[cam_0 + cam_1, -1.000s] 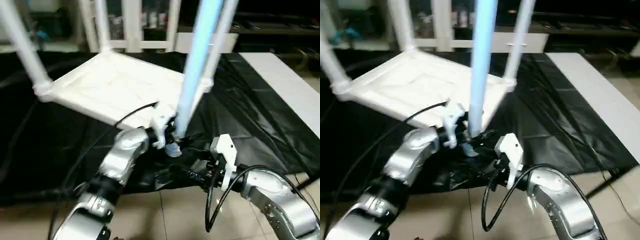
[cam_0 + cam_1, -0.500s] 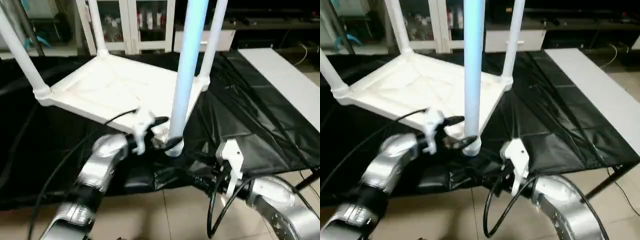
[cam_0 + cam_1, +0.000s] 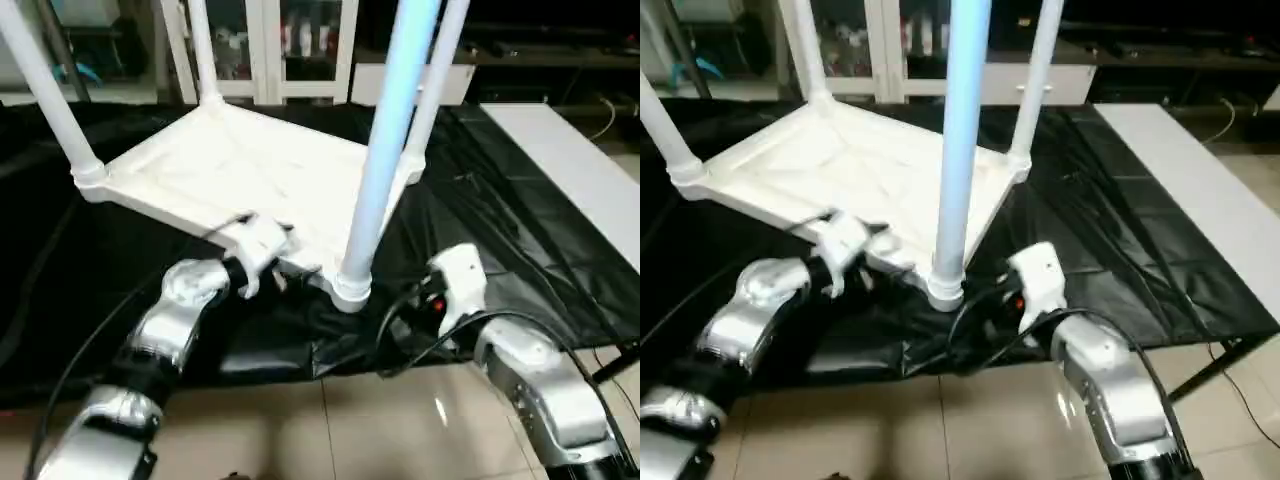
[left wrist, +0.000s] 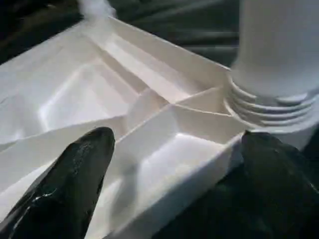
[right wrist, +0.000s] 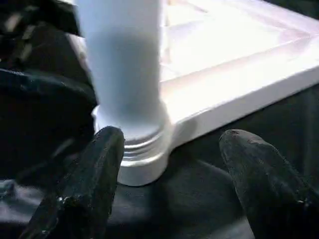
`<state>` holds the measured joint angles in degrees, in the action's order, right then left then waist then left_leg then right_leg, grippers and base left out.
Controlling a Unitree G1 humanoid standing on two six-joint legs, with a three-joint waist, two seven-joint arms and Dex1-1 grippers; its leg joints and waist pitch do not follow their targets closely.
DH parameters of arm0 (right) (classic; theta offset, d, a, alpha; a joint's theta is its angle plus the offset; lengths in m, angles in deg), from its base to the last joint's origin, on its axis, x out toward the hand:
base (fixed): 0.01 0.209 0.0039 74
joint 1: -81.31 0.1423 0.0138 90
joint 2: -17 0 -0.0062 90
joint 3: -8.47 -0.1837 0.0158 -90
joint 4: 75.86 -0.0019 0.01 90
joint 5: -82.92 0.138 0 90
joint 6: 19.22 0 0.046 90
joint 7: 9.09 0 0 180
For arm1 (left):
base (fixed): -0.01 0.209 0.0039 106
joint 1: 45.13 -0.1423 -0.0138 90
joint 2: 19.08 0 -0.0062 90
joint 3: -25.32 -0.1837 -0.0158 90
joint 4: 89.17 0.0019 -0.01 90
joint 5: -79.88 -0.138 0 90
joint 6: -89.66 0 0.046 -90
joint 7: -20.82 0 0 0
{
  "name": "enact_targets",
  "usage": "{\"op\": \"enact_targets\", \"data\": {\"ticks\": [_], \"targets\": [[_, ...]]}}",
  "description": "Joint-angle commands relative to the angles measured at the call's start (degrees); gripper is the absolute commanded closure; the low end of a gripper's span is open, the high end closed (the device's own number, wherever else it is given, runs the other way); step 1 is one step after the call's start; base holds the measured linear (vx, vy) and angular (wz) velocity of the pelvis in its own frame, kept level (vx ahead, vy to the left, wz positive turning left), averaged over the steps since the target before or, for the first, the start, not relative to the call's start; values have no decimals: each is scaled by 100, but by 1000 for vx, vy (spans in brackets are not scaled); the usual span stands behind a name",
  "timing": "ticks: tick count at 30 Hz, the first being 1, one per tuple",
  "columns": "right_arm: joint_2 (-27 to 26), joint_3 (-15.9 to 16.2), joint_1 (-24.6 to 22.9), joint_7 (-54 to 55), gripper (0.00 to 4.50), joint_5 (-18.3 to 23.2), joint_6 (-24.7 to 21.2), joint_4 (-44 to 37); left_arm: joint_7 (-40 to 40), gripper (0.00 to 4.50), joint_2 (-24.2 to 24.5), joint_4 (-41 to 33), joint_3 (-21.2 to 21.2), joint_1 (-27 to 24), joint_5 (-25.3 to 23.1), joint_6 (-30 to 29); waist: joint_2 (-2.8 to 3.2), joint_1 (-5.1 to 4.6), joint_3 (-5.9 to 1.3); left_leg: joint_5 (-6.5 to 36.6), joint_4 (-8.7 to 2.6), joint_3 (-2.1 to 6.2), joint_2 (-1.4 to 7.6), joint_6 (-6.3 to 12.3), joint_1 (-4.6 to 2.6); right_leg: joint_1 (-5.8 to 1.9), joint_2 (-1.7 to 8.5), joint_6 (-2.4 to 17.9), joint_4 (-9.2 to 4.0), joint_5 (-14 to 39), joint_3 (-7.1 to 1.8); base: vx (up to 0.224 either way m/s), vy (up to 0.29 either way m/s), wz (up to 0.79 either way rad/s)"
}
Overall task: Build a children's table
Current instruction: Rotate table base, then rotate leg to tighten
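The white tabletop [image 3: 230,170] lies underside up on a black cloth, its ribs showing. Three white legs [image 3: 45,90] stand in the other corner sockets. A fourth, bluish-lit leg [image 3: 385,150] stands upright in the near corner socket [image 3: 351,290]. My left gripper [image 4: 174,164] is open at the tabletop's near rim [image 4: 164,169], just left of that socket, with the rim between its fingers [image 4: 70,189]. My right gripper [image 5: 172,169] is open too, just right of the socket [image 5: 142,149], and it touches nothing.
The black cloth [image 3: 500,250] covers the low platform and ends at its front edge, above the tiled floor [image 3: 330,420]. A flat white board [image 3: 570,170] lies at the right. White cabinets [image 3: 290,40] stand behind. Black cables trail from both wrists.
The near leg still stands in the socket. The left gripper has moved left along the rim.
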<state>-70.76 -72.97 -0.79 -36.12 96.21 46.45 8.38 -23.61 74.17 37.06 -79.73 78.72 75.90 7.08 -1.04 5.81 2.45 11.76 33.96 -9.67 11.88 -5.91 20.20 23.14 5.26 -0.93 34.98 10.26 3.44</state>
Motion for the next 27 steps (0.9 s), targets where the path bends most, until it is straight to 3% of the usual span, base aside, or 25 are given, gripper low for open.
{"op": "enact_targets", "data": {"ticks": [1,5,6,7,9,10,11,12,15,16,19,20,21,22,24,25,26,27], "targets": [[141,93,18,-239,115,-86,79,-43,-184,3,95,140,-367,218,-381,-44,67,6,-373,526,-397,-2,63,-16,-1,-318,219,1162,-269,-203,-217,0,0,0],[226,159,-60,-410,115,-81,126,-139,-253,3,139,361,-530,384,-609,23,62,20,-358,797,-405,-3,73,1,-10,-342,251,1239,-288,85,-226,0,0,0],[272,250,-107,-495,115,-106,240,-155,-307,3,116,880,-673,653,-935,342,102,21,-343,897,-418,-1,71,-10,-7,-330,254,1232,-318,268,-228,0,0,0],[272,250,-107,-495,115,-106,240,-155,-307,3,116,880,-673,653,-935,342,145,15,-339,998,-420,-5,66,-27,-24,-315,241,1199,-346,385,-228,0,0,0],[253,291,-75,-431,115,-182,268,-80,-314,3,127,1110,-790,786,-1117,451,101,7,-340,1126,-434,11,71,-77,-21,-336,248,1149,-350,539,-230,0,0,0],[220,323,-24,-350,115,-267,295,22,-341,3,160,1240,-897,868,-1245,493,111,5,-335,1138,-437,15,73,-95,-18,-326,250,1139,-366,609,-233,0,0,0],[158,356,75,-252,115,-386,341,205,-372,3,214,1341,-1023,940,-1344,475,110,4,-344,1122,-433,15,70,-113,-17,-326,258,1159,-352,626,-235,0,0,0],[90,394,187,-167,115,-489,393,411,-425,3,263,1401,-1111,979,-1402,452,149,8,-343,1143,-435,20,73,-127,-22,-313,260,1182,-350,654,-235,0,0,0],[-139,521,562,-115,115,-658,577,1035,-704,3,373,1442,-1234,984,-1428,320,128,-50,-338,1255,-443,22,60,-188,-4,-324,266,1231,-358,860,-224,0,0,0],[-220,566,699,-136,115,-695,652,1259,-835,3,402,1436,-1248,965,-1425,275,148,-71,-340,1235,-442,22,62,-175,-1,-317,267,1259,-356,878,-229,0,0,0],[-300,626,866,-162,115,-751,767,1532,-992,3,434,1381,-1249,914,-1399,182,143,-79,-346,1196,-432,15,71,-145,-12,-312,267,1347,-338,719,-234,0,0,0],[-442,741,1213,-179,115,-873,1013,2084,-1253,3,471,1396,-1230,847,-1413,82,161,-83,-337,1193,-442,15,76,-138,-6,-317,255,1358,-341,698,-230,0,0,0],[-442,741,1213,-179,115,-873,1013,2084,-1253,3,471,1396,-1230,847,-1413,82,93,-115,-339,1182,-447,24,63,-127,18,-327,269,1396,-314,783,-218,0,0,0],[-515,779,1383,-171,115,-932,1117,2347,-1350,3,503,1357,-1227,793,-1415,-2,122,-123,-331,1223,-450,17,70,-129,4,-317,266,1355,-351,901,-223,0,0,0],[-634,837,1680,-169,115,-1047,1315,2794,-1510,3,593,1217,-1231,651,-1363,-137,61,-149,-330,1253,-457,13,76,-98,8,-319,271,1355,-354,946,-226,0,0,0],[-747,860,1954,-169,115,-1136,1499,3209,-1628,3,682,1032,-1214,497,-1274,-316,84,-166,-340,1240,-454,32,79,-112,21,-321,295,1396,-316,940,-220,0,0,0],[-747,860,1954,-169,115,-1136,1499,3209,-1628,3,682,1032,-1214,497,-1274,-316,89,-250,-315,1292,-485,45,75,-109,56,-332,294,1362,-348,1222,-207,0,0,0],[-751,860,1964,-169,115,-1139,1506,3225,-1632,3,685,1025,-1213,491,-1270,-323,109,-243,-314,1327,-477,36,83,-105,18,-302,290,1347,-371,1264,-209,0,0,0]]}}
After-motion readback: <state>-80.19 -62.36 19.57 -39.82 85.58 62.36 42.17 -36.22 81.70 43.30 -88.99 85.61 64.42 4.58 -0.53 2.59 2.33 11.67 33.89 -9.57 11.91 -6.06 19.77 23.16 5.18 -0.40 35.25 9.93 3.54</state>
